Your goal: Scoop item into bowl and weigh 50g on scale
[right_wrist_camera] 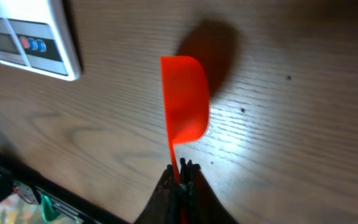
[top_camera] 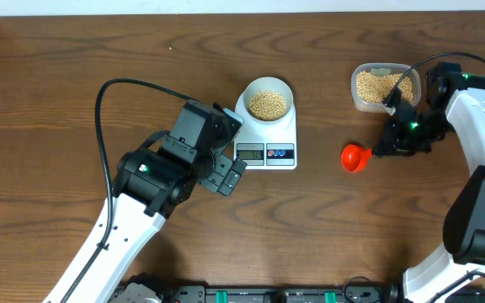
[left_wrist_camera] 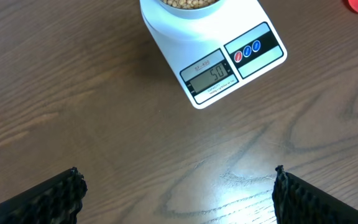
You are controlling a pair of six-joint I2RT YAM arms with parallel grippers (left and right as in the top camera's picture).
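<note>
The bowl on the scale holds beans, the clear tub holds more — the right gripper clamps the red scoop, the left gripper stands apart.

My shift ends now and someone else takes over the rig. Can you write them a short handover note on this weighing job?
Left hand: open, empty, over bare table in front of the scale.
Right hand: shut on the handle of the red scoop, held between the scale and the clear tub; from overhead the scoop looks empty.
Bowl sits on the scale with beans in it; the tub holds more.
Done: the display reads 50, so the target appears met.
Left: probably just set the scoop down; add no more beans.
</note>
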